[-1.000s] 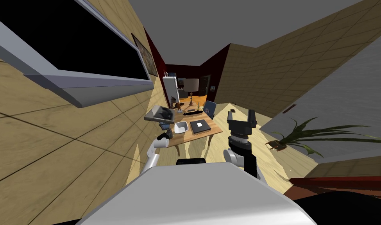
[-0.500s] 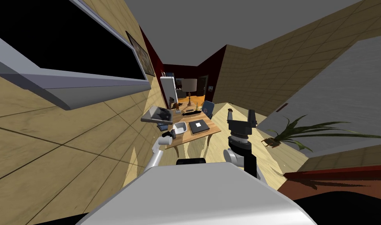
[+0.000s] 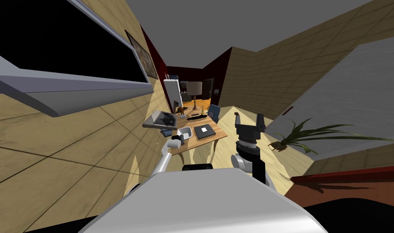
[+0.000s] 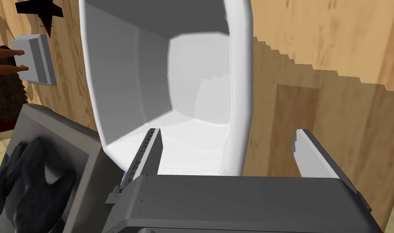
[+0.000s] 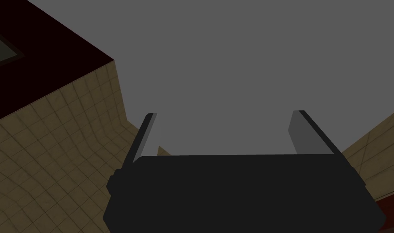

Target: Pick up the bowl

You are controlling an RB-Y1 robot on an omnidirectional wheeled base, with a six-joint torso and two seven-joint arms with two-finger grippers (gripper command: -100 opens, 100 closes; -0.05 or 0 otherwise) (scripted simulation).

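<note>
Left of centre in the head view, the left gripper [image 3: 180, 137] had advanced until its spread jaws straddled the bowl [image 4: 192, 93] rim, ready for closing.

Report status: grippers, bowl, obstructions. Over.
Left gripper open, straddling wall of white bowl, one finger inside. Right gripper open, raised. Bowl on wooden table, not gripped. Grey frame close beside it.

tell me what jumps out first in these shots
The white bowl on the wooden table, with the open left gripper straddling its wall: one finger inside, one outside. The right gripper stands upright and open beside the table, with a spiky green plant further right.
</note>
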